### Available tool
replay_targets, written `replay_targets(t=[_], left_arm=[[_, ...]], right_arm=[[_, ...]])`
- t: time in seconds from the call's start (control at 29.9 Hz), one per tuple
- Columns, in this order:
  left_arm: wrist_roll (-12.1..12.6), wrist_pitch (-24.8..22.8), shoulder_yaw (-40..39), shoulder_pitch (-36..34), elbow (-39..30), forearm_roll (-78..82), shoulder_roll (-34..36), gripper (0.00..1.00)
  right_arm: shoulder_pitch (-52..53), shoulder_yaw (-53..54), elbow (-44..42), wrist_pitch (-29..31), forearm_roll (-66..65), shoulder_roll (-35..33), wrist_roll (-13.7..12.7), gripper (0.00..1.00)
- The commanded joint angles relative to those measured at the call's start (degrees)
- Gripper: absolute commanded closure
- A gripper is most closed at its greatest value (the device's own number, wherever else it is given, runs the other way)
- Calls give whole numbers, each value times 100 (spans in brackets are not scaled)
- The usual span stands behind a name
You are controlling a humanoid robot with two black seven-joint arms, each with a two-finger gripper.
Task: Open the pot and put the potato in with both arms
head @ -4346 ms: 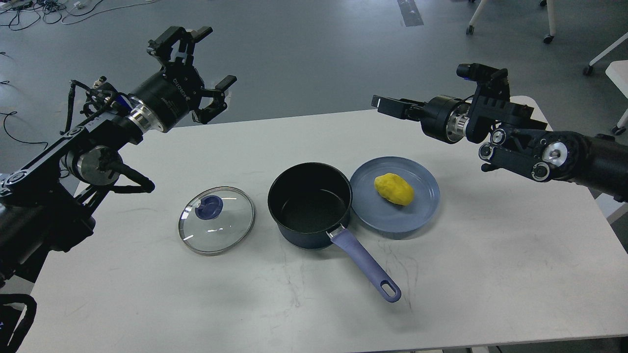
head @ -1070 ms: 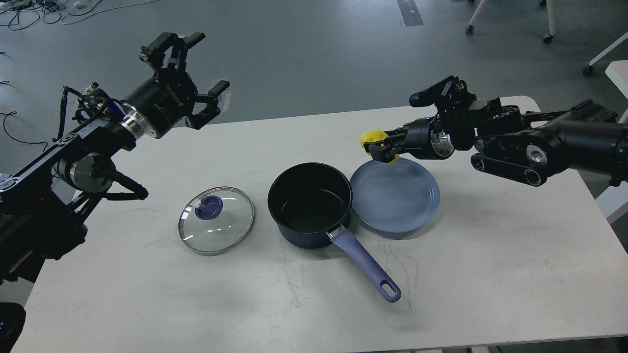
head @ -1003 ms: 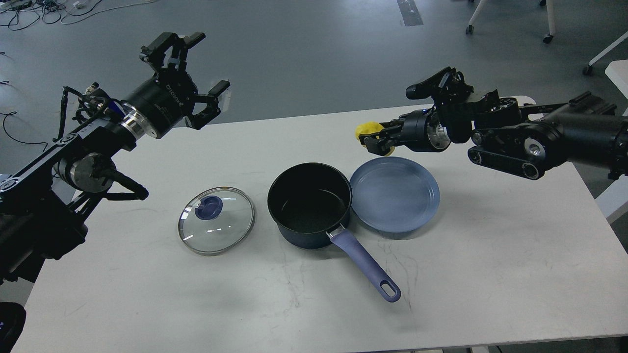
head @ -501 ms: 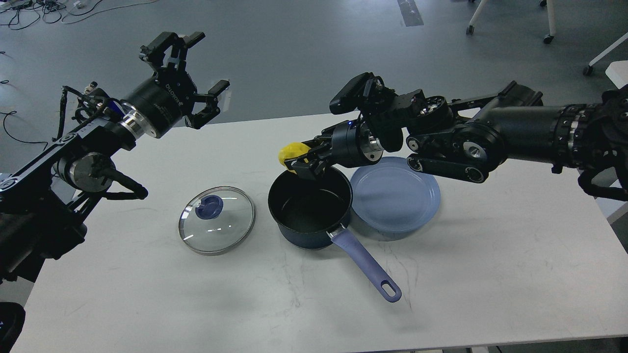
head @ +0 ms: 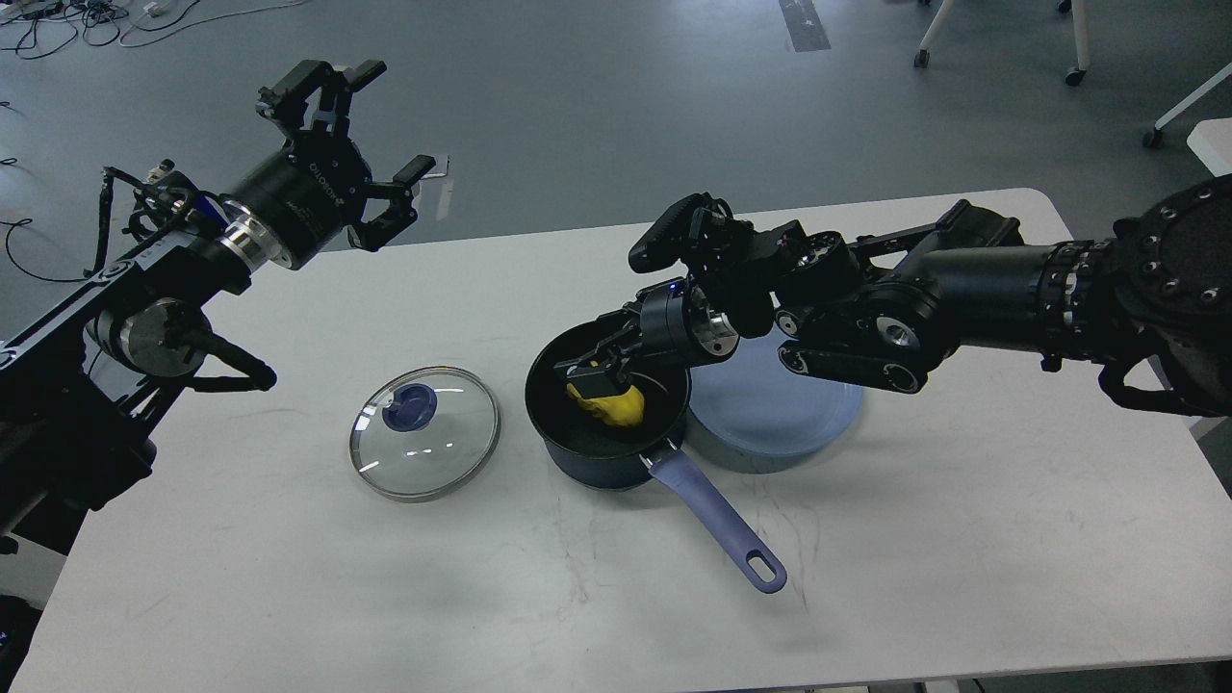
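The dark navy pot [head: 577,460] stands open at the table's middle, its lavender-blue handle [head: 717,525] pointing to the front right. The yellow potato [head: 612,405] is inside the pot, low against its black bottom. My right gripper [head: 592,373] reaches down into the pot and is shut on the potato. The glass lid [head: 425,445] with its blue knob lies flat on the table left of the pot. My left gripper [head: 348,142] is open and empty, held high over the table's far left edge.
A light-blue plate [head: 789,416] sits right of the pot, touching it, partly under my right arm. The white table [head: 962,500] has a bare front and right side. Chair legs and cables lie on the grey floor beyond.
My right gripper has carried the potato from above the pot's far rim down into the pot. The left arm has shifted slightly left.
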Motion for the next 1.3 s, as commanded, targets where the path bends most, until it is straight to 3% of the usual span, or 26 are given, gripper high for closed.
replay_targets(t=[0.0, 0.13, 0.37, 0.57, 0.74, 0.94, 1.1, 1.27], left_arm=[[35, 0, 0, 10, 0, 0, -26, 2], [44, 17, -53, 1, -9, -9, -52, 2], [62, 369, -176, 273, -272, -17, -368, 2], [62, 369, -167, 370, -273, -17, -413, 2], [44, 378, -167, 414, -273, -26, -492, 2], [44, 465, -176, 642, -238, -26, -606, 2], [62, 536, -176, 660, -185, -26, -729, 2], [71, 510, -176, 713, -193, -35, -677, 2]], right_arm=[[-1, 88, 10, 0, 452, 1, -3, 0], [-36, 588, 1, -18, 831, 1, -3, 0], [-693, 2529, -490, -1, 2832, -333, -12, 0], [-1458, 3969, -500, 43, 4055, -737, -38, 0], [-2100, 5132, -517, 35, 4725, -808, -399, 0], [-2382, 5854, -544, 26, 5085, -834, -1198, 0], [-2382, 5863, -596, 253, 5094, -887, -1453, 0], [-2409, 5941, -649, 764, 5112, -992, -1480, 0]])
